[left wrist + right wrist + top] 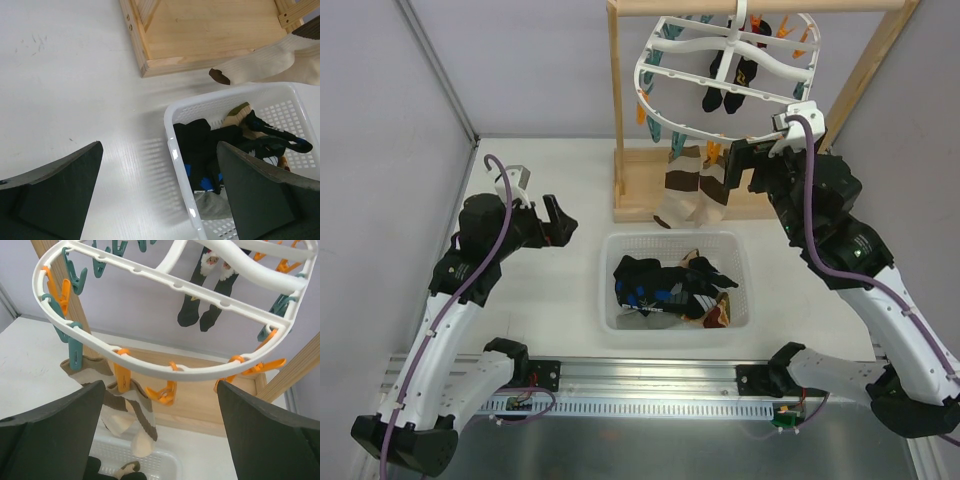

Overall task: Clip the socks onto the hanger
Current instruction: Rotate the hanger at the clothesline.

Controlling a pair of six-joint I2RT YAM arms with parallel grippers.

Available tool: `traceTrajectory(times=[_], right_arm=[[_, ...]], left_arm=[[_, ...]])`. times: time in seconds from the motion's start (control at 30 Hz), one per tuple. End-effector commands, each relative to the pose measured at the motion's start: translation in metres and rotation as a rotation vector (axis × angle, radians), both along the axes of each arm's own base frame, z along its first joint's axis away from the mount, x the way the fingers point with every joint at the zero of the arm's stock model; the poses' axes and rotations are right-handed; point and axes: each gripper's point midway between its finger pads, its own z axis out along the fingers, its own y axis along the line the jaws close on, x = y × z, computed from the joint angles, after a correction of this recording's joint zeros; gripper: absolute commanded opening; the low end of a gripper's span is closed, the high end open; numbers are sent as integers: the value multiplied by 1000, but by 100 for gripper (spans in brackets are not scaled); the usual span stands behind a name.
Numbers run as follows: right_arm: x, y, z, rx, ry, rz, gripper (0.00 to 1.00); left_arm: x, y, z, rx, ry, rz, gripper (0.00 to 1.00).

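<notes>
**A:** Where are the two arms?

**B:** The left gripper (159,150) hangs well above the white table (550,300), just left of the mesh basket (670,236). Its jaws are spread wide and grip nothing. The right gripper (161,385) is raised close under the near rim of the hanger (720,55), its jaws just as far apart and also holding nothing.

**A:** And the hanger itself?

**B:** It hangs by its centre hook from the top rail of the wooden stand (617,120). Orange clothespins (162,392) and teal clothespins (75,347) dangle around the ring.

**A:** Which socks are up?

**B:** The brown-and-cream striped socks (692,190) are pinned at the near rim, toes hanging down beside the stand's base. The dark socks (200,310) hang as a pair from the middle bars. Their cuffs show a red-and-white figure, perhaps a Santa, though it is too small to be sure.

**A:** And the others?

**B:** They lie heaped in the basket. The black socks (650,285) with blue and white marks are on top. A tan sock (239,111) pokes out at the far side, touching them.
</notes>
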Motion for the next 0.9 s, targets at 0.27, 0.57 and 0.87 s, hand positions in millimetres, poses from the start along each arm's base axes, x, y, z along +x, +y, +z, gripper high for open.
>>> traceTrajectory(times=[0.27, 0.57, 0.87], right_arm=[[34, 40, 43, -142, -135, 98, 100], [56, 77, 52, -140, -167, 180, 100], [91, 96, 21, -332, -111, 173, 100]], left_arm=[[-7, -3, 17, -10, -81, -29, 99], [-5, -8, 10, 15, -68, -44, 99], [-2, -16, -2, 46, -34, -71, 99]])
